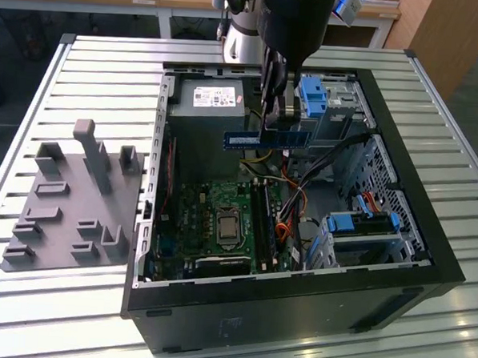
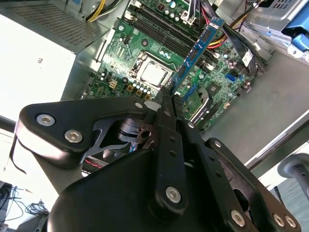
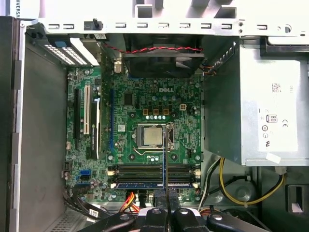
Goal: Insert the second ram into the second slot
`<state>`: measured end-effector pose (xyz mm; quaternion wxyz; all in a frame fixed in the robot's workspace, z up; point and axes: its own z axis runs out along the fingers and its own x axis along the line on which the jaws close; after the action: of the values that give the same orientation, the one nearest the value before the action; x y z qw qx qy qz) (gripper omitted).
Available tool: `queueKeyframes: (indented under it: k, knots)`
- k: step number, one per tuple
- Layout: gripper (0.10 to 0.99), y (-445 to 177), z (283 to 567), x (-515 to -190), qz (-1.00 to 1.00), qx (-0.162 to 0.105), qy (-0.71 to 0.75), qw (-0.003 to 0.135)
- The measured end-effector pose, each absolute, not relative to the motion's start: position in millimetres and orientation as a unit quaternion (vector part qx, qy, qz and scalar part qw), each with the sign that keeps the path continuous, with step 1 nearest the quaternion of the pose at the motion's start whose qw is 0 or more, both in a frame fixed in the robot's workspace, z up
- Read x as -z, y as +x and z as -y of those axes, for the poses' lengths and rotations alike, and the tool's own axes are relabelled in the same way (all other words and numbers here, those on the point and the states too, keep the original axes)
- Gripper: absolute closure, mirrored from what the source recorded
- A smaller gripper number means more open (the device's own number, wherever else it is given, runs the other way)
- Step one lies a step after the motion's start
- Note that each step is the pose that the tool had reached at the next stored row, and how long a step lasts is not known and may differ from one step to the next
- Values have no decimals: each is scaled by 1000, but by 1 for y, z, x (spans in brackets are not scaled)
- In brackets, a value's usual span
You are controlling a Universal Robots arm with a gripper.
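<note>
My gripper hangs over the open computer case, shut on the second ram, a thin blue stick held level above the board. In the second wrist view the black fingers pinch the second ram near its middle. The first wrist view shows the second ram edge-on, over the green motherboard and crosswise to the long memory slots. A blue strip runs along the slot nearest the fingertips. I cannot tell which one is the second slot.
A grey power supply sits next to the held stick. Blue drive-bay clips and a drive cage fill the exterior view's right side of the case, with loose cables beside the slots. A grey fixture plate lies outside, on the exterior view's left.
</note>
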<state>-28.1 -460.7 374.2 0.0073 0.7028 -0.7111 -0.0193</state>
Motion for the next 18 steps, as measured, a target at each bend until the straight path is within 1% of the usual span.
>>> queueKeyframes:
  k: [18]
  knots:
    - [957, -28, 461, -374, 718, 19, 695, 7]
